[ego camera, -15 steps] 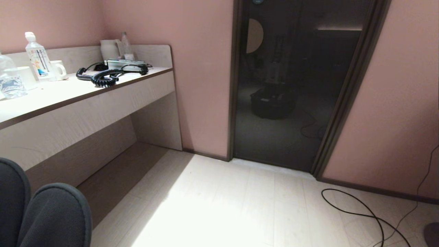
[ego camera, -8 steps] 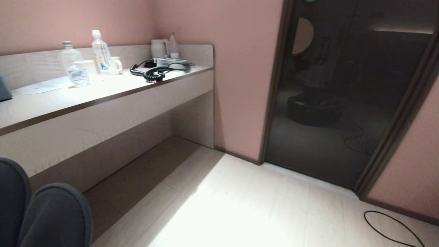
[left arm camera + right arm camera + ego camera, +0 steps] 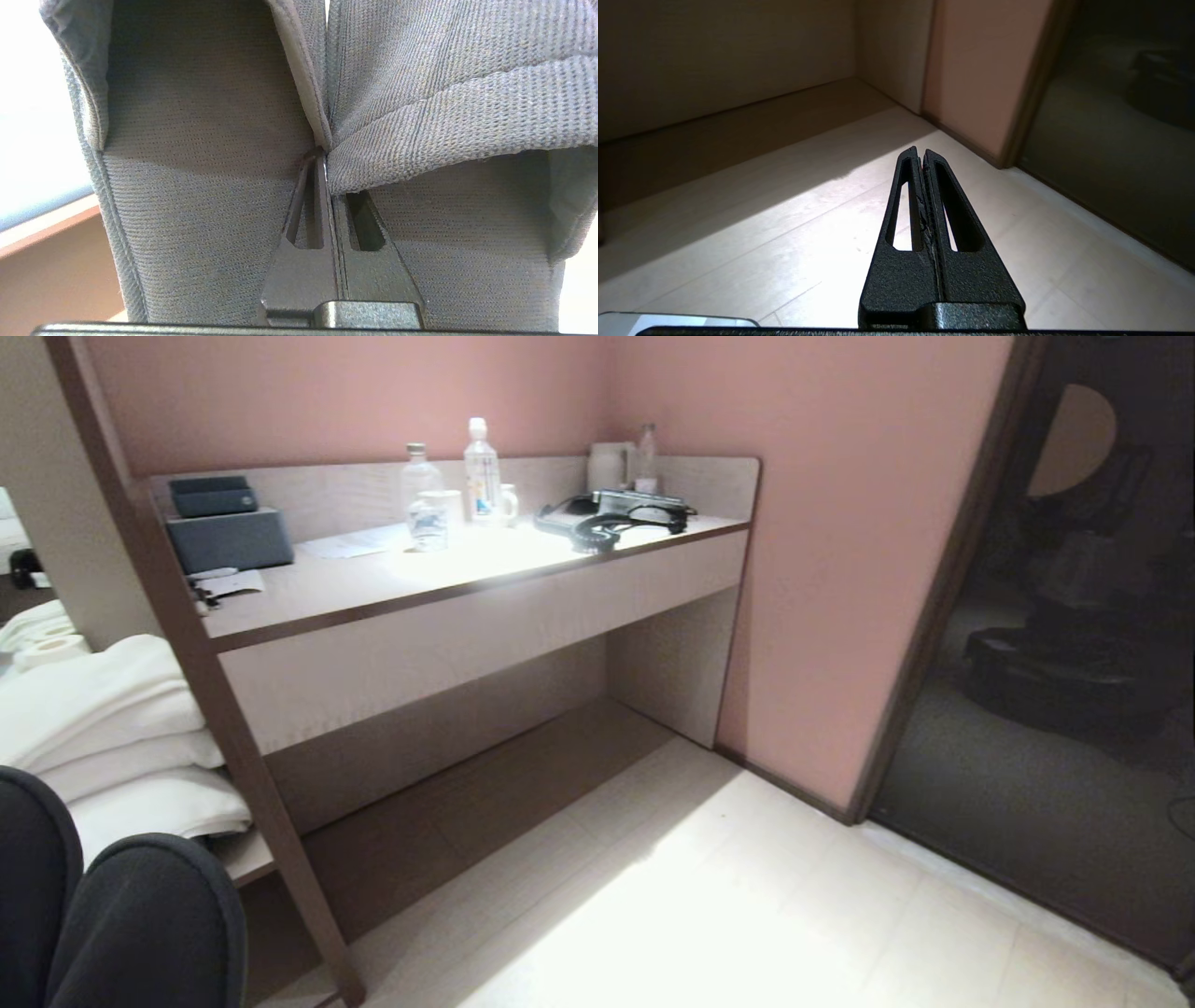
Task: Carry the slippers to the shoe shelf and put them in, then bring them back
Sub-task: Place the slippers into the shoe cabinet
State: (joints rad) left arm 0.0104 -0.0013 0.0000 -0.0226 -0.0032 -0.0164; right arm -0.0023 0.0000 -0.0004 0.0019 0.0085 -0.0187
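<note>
The slippers [image 3: 140,924], dark blue-grey fabric, fill the lower left corner of the head view with their rounded toes up. In the left wrist view both slippers [image 3: 201,186] hang side by side. My left gripper [image 3: 324,161] is shut on their meeting inner edges. My right gripper [image 3: 920,151] is shut on nothing and hangs over the pale floor [image 3: 808,224]. The shoe shelf is out of view.
A pale long desk [image 3: 448,635] runs along the pink wall, bearing bottles [image 3: 482,467], a coiled black cord [image 3: 607,527] and a dark box [image 3: 229,537]. A slanted brown post [image 3: 215,709] borders a shelf of white towels [image 3: 103,709]. A dark glass door [image 3: 1055,709] stands at right.
The whole head view has swung left: the desk and door slid rightward in the picture, and the post and towels came into view. The slippers stay in the same corner.
</note>
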